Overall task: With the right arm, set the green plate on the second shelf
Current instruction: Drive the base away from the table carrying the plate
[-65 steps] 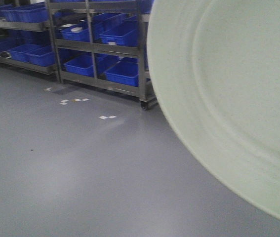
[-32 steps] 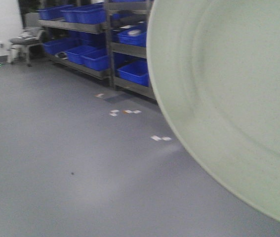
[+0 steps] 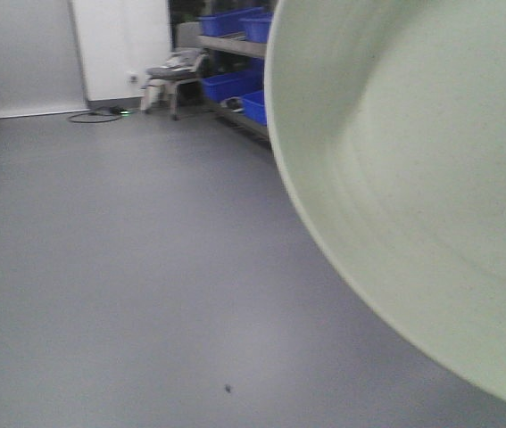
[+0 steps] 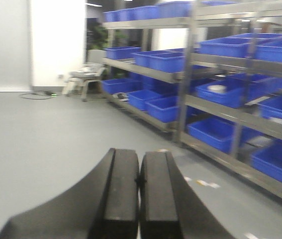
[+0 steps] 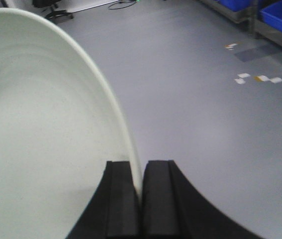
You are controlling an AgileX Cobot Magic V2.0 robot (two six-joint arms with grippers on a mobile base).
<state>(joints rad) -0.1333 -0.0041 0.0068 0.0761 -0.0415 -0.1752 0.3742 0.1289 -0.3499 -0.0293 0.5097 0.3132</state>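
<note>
1. Your right hand: both black fingers are drawn in on the raised rim of the green plate, which is pinched edge-on between them with no gap either side.
2. Green plate, position: carried in the air and tilted, its pale hollow face turned to the left of the right wrist view. In the front view it fills the right half of the picture and hides what lies behind it.
3. Your left hand: fingers pressed flat together, nothing between them, held high over the floor.
4. Edges: the plate's curved rim stands free of everything on its outer side. The nearest hard edge is the metal shelf rack, to the right of the left hand.
5. Open room: bare grey floor ahead and to the left.
6. Surface: smooth and grey, with white tape scraps and one dark speck.
7. Room: rack tiers loaded with blue bins, a small chair by the white wall, a cable beside it.
</note>
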